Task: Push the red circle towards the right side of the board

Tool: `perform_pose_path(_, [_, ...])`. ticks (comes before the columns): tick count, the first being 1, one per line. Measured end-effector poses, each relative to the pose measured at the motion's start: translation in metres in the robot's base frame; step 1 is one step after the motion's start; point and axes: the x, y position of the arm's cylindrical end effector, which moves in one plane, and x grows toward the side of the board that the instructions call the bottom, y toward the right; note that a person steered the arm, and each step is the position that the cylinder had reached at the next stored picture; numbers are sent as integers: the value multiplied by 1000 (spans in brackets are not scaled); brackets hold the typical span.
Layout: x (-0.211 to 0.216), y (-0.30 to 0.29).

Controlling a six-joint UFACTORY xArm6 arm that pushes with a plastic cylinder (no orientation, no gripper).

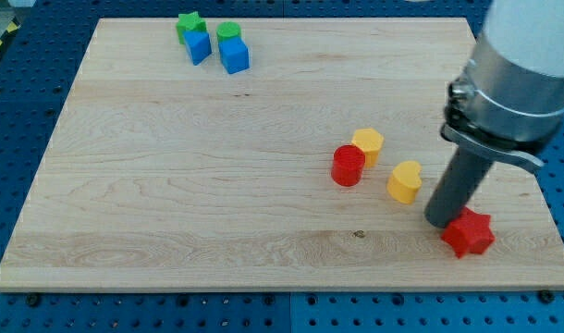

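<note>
Camera view shows my tip (441, 222) down on the board (171, 185) near its right edge, close to the bottom right corner, and it's just a bare rod, nothing to open or close, pressing on nothing I can be sure of. Right beside it, on the lower right, sits the red star (468, 233), so close they look to be touching, though I can't tell for certain. Moving outward, the yellow heart (405, 180) lies just to the left of the rod, and beyond that the yellow hexagon (367, 144). And there's our target: the red circle (348, 166), snug against the hexagon's lower left, a little right of the board's middle. So the tip stands on the wrong side for a rightward shove; my read is it needs to swing round to the circle's left. Far away by the top edge, left of centre, two green blocks (208, 28) and two blue blocks (217, 51) cluster, well out of play.
</note>
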Motion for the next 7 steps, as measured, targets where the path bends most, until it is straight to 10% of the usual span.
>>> perform_pose_path(2, [15,-27])
perform_pose_path(4, [-23,-188])
perform_pose_path(7, [-65,-156])
